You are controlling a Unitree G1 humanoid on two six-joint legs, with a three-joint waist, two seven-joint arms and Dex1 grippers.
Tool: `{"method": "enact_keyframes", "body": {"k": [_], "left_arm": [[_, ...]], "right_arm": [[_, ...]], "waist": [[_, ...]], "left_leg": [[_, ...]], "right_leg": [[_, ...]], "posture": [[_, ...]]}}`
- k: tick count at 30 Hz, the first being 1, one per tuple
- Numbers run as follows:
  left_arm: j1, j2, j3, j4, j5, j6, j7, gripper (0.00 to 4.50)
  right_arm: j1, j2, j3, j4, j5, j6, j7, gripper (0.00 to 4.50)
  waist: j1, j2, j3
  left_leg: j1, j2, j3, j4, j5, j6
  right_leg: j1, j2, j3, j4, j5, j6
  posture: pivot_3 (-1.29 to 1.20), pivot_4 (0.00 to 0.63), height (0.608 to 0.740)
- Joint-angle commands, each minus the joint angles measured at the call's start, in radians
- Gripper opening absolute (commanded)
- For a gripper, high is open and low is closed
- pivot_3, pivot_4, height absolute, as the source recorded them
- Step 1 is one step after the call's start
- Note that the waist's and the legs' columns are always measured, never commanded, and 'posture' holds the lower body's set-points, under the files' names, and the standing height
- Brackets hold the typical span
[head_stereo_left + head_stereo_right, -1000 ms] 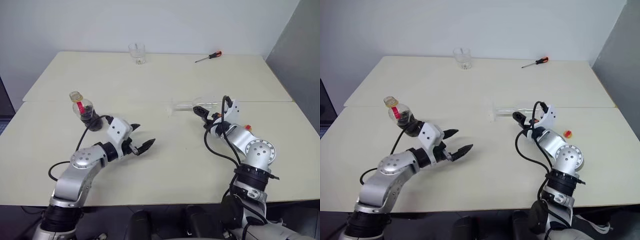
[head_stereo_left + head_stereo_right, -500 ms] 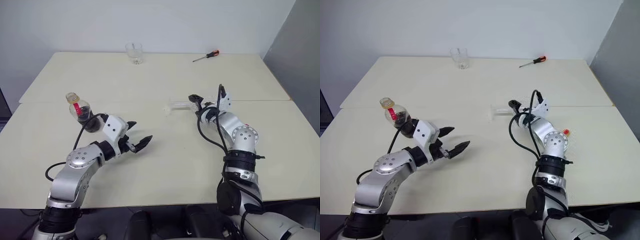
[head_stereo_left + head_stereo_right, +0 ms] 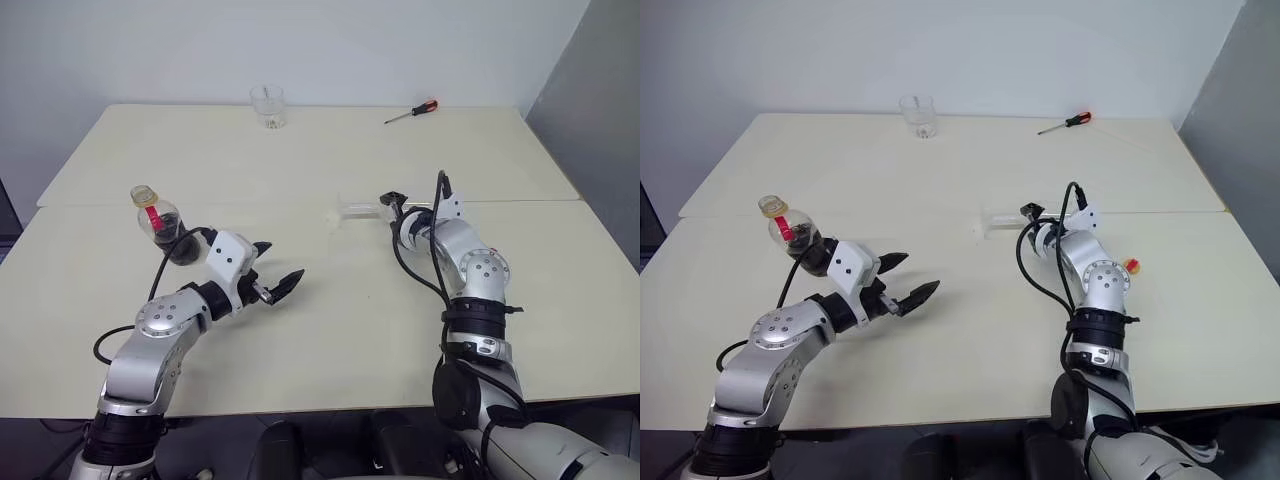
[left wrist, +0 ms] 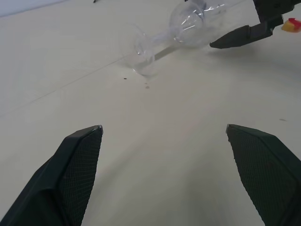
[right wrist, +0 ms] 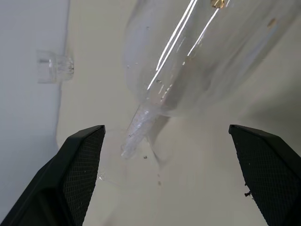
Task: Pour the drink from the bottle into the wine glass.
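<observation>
Clear stemmed wine glass [image 4: 181,29] lies on its side near the middle of the pale cream bench [image 3: 320,160], just past the seam between the two bench tops, round foot [image 4: 141,52] pointing toward the robot's left, bowl toward its right. Glass looks empty.

Right gripper [image 3: 392,205] sits right at the bowl of the wine glass, jaws spread wide, nothing clamped; in the right wrist view the bowl and stem sit between the two black fingers [image 5: 77,174]. Cannot tell whether a finger touches the glass.

Small squat clear plastic bottle [image 3: 158,216] with red neck label and yellowish open neck stands on the robot's left side of the bench, tilted a bit in the head views, dark brown drink [image 3: 170,232] in its lower body. Cap off. Bottle is partly hidden behind the left arm's black cable.

Left gripper [image 3: 278,266] hovers over the bench just beside the bottle, on the side toward the middle, jaws wide, holding nothing. It points toward the wine glass, which lies well apart from it.

Short clear stemless tumbler [image 3: 268,105] stands upright at the far edge of the bench. Red-handled screwdriver [image 3: 412,111] lies at the far edge, to the robot's right of the tumbler. Small red and yellow object [image 3: 1131,265] lies on the bench near the right arm.
</observation>
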Motion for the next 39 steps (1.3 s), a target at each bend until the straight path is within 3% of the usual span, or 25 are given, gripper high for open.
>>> {"method": "enact_keyframes", "body": {"k": [1, 14, 26, 39], "left_arm": [[-0.012, -0.008, 0.002, -0.013, 0.004, -0.022, 0.006, 4.47], [-0.005, -0.024, 0.002, 0.001, 0.021, -0.041, 0.006, 4.47], [0.009, -0.021, 0.015, 0.001, 0.025, -0.040, 0.012, 4.47], [0.018, -0.018, 0.020, -0.011, 0.027, -0.033, 0.033, 4.47]], "right_arm": [[-0.082, 0.129, 0.018, -0.021, 0.056, -0.037, -0.031, 4.50], [-0.121, 0.172, 0.086, -0.023, 0.188, -0.129, -0.137, 4.50], [-0.188, 0.200, 0.127, 0.183, 0.143, -0.285, -0.045, 4.50], [-0.293, 0.145, 0.081, 0.475, 0.040, -0.402, 0.132, 4.50]], "waist": [[0.000, 0.000, 0.000], [0.000, 0.000, 0.000], [-0.001, 0.000, 0.000], [0.000, 0.000, 0.000]], "left_leg": [[0.000, 0.000, 0.000, 0.000, 0.000, 0.000], [-0.001, 0.000, -0.001, 0.000, 0.000, 0.000], [-0.001, 0.000, -0.001, 0.000, 0.000, 0.000], [-0.001, 0.000, -0.001, -0.001, 0.000, 0.000]], "right_leg": [[0.000, 0.000, 0.000, 0.000, 0.000, 0.000], [0.000, 0.000, 0.000, 0.000, 0.000, 0.000], [0.000, -0.001, 0.000, -0.001, 0.000, -0.001], [0.000, -0.001, 0.000, -0.001, 0.001, -0.002]], "posture": [[0.00, 0.150, 0.740], [0.00, 0.150, 0.740], [0.00, 0.150, 0.740], [0.00, 0.150, 0.740]]}}
